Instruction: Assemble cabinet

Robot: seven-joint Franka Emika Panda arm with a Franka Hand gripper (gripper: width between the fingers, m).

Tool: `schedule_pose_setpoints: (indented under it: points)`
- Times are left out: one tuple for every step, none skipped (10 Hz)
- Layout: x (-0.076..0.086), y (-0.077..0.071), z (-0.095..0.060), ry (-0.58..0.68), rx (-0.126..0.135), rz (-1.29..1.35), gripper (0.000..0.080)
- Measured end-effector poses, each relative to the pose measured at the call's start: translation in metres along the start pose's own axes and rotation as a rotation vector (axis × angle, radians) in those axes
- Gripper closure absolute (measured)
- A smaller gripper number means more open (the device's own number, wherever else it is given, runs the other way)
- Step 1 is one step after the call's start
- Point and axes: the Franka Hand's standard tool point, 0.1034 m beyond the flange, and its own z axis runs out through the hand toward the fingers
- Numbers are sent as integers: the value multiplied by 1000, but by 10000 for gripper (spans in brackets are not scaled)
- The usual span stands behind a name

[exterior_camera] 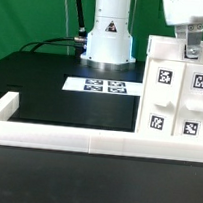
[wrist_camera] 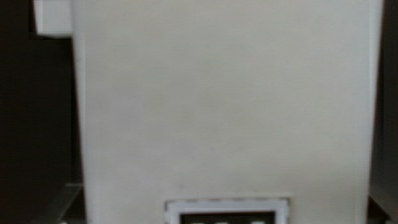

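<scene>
so far the cabinet point(exterior_camera: 177, 92) looks largely put together: a big white boxy body stands upright at the desk's point(exterior_camera: 50, 95) front right corner as the exterior view shows it, pressed against the border rail point(exterior_camera: 86, 140) that runs along the front edge. its near face carries four square markers on what look like separate panels or door fronts, so at least some smaller parts seem to be in place. i see no loose panels or blocks lying on the dark desk, though the right side is cut off by the picture's edge. the marker board point(exterior_camera: 104, 87) lies flat near the middle, toward the robot's base. the tool point(exterior_camera: 192, 45) hangs at the cabinet's top edge with its fingers closed on the body. the wrist view shows only a broad white face with a marker. what remains is probably a top piece or a last adjustment.
</scene>
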Motion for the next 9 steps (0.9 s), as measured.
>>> schedule_pose_setpoints:
  points:
    - [-1, 0, 0, -7, 0, 82, 258]
    - [-2, -1, 0, -8, 6, 116, 258]
    - [-2, -1, 0, -15, 6, 164, 258]
    - [-3, -1, 0, -21, 5, 227, 258]
    - [-3, -1, -1, -26, 6, 282, 258]
    - [-3, -2, -1, -27, 9, 351, 258]
    - [-4, 0, -1, -28, 16, 373, 258]
    - [-4, 2, -2, -37, 22, 399, 258]
    - [-4, 1, -2, -46, 22, 417, 258]
